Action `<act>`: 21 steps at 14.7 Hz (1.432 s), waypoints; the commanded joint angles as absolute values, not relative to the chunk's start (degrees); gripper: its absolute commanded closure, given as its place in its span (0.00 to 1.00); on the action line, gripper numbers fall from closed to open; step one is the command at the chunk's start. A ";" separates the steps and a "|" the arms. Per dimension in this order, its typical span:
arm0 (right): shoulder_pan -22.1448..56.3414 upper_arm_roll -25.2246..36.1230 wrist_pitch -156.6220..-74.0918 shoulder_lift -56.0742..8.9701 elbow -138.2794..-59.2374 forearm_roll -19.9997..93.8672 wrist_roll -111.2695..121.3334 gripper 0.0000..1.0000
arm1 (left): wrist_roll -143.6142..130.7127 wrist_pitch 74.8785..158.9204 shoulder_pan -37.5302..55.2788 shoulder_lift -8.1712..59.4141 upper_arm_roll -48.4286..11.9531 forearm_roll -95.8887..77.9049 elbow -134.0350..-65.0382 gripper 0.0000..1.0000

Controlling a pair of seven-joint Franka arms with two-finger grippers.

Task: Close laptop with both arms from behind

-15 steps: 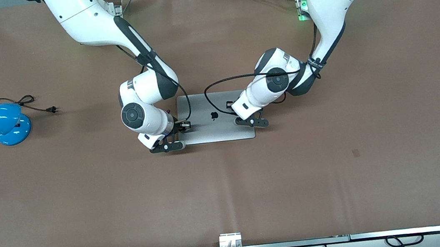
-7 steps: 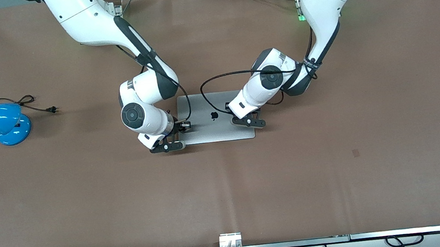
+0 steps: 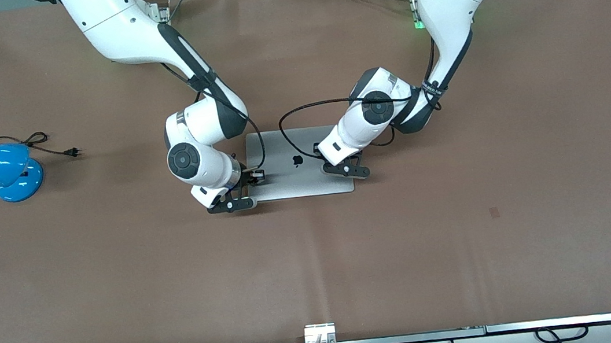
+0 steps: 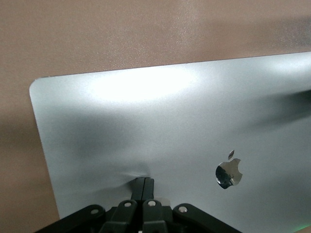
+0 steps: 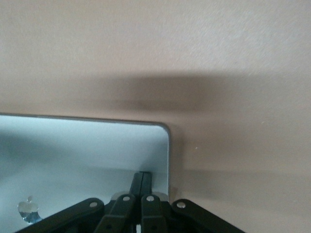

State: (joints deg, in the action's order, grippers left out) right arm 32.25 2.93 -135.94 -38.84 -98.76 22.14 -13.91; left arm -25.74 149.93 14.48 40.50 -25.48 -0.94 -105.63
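Note:
The silver-grey laptop (image 3: pixel 298 179) lies closed and flat on the brown table, its dark apple logo (image 3: pixel 297 160) facing up. My left gripper (image 3: pixel 345 169) is shut and empty, its fingertips (image 4: pixel 144 183) pressed on the lid (image 4: pixel 160 131) near the edge toward the left arm's end. My right gripper (image 3: pixel 234 204) is shut and empty, its fingertips (image 5: pixel 142 177) on the lid (image 5: pixel 82 150) by the rounded corner toward the right arm's end. The keyboard and trackpad are hidden under the lid.
A blue desk lamp (image 3: pixel 2 168) with a black cord and plug (image 3: pixel 72 152) lies toward the right arm's end of the table. A brown mat (image 3: pixel 317 263) covers the table. Cables run along the edge nearest the front camera.
The left arm's wrist has shifted slightly toward the laptop's middle over the last second. The right gripper has hardly moved. The laptop's lid stays flat.

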 commanded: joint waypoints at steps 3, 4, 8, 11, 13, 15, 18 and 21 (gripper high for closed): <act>32.70 6.05 -131.50 -35.61 -97.91 21.18 -14.15 1.00 | -27.42 143.03 14.50 37.37 -24.87 0.88 -104.50 1.00; 32.70 6.76 -129.83 -34.81 -97.91 21.18 -13.98 1.00 | -27.42 140.47 14.15 35.70 -24.87 0.79 -104.50 1.00; 32.61 11.59 -122.98 -30.95 -98.26 19.60 -11.96 1.00 | -28.91 129.42 13.10 28.94 -25.22 0.70 -104.77 1.00; 32.52 16.77 -116.74 -26.30 -97.47 17.68 -7.31 1.00 | -28.83 119.20 10.91 20.94 -25.22 0.70 -104.59 1.00; 32.43 20.11 -113.13 -23.65 -96.77 16.26 -5.98 0.01 | -29.09 115.07 10.72 17.07 -25.22 0.62 -104.59 1.00; 32.61 23.98 -106.47 -21.98 -93.54 16.17 -6.06 0.00 | -29.00 111.20 8.19 13.73 -25.22 0.09 -104.50 1.00; 32.17 28.55 -95.92 -21.97 -84.06 16.08 -5.72 0.00 | -28.92 107.24 5.81 9.42 -25.22 0.00 -104.24 1.00; 32.17 32.33 -88.61 -21.97 -75.88 13.20 -5.28 0.00 | -28.30 100.40 0.47 7.29 -25.13 -0.09 -98.81 1.00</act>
